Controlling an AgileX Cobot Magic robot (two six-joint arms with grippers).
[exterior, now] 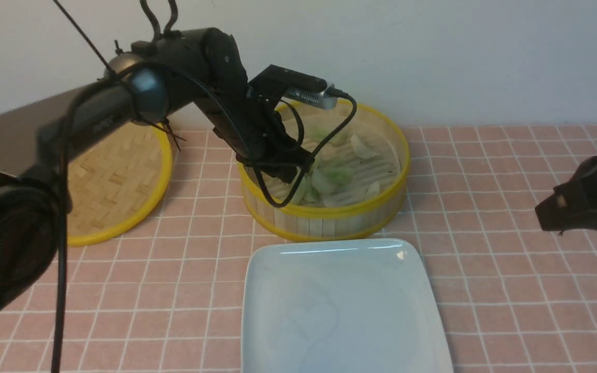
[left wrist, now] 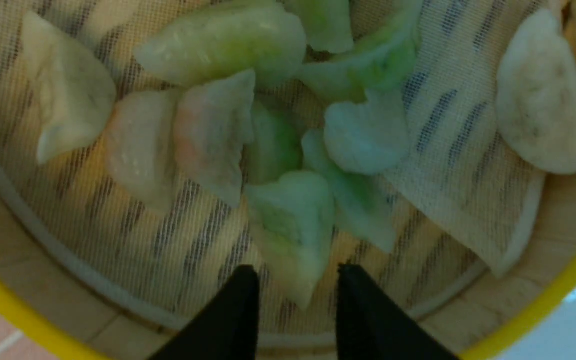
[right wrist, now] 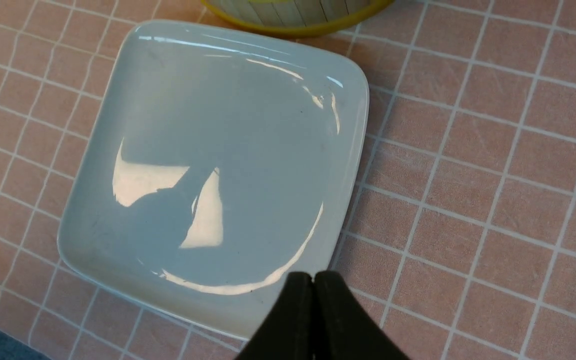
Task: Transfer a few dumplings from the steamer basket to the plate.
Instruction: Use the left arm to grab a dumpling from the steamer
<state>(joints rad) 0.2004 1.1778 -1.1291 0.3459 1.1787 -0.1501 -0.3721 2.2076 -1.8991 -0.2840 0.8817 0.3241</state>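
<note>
- Shows no transfer yet: plate [right wrist: 218, 125] bare on desk [exterior: 485, 259], every visible one of the dumplings [left wrist: 288, 220] lying in steamer basket [exterior: 329, 220].
- Straddles a pale green tip with left gripper [left wrist: 298, 272], released, pinching nothing.
- Hangs near plate with right gripper [right wrist: 313, 277], clenched, empty.
- Hides basket's left side behind left arm [exterior: 122, 103]; blurs exact count.

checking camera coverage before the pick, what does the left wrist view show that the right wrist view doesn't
Only the left wrist view: the dumplings lying on the mesh liner inside the steamer basket, and the left gripper with jaws apart either side of one pale green dumpling at its tip.
Only the right wrist view: the whole plate, with nothing on it, much of the pink tiled tabletop, and the right gripper with jaws closed.
Both: a yellow rim of the basket and some pink tile.
</note>
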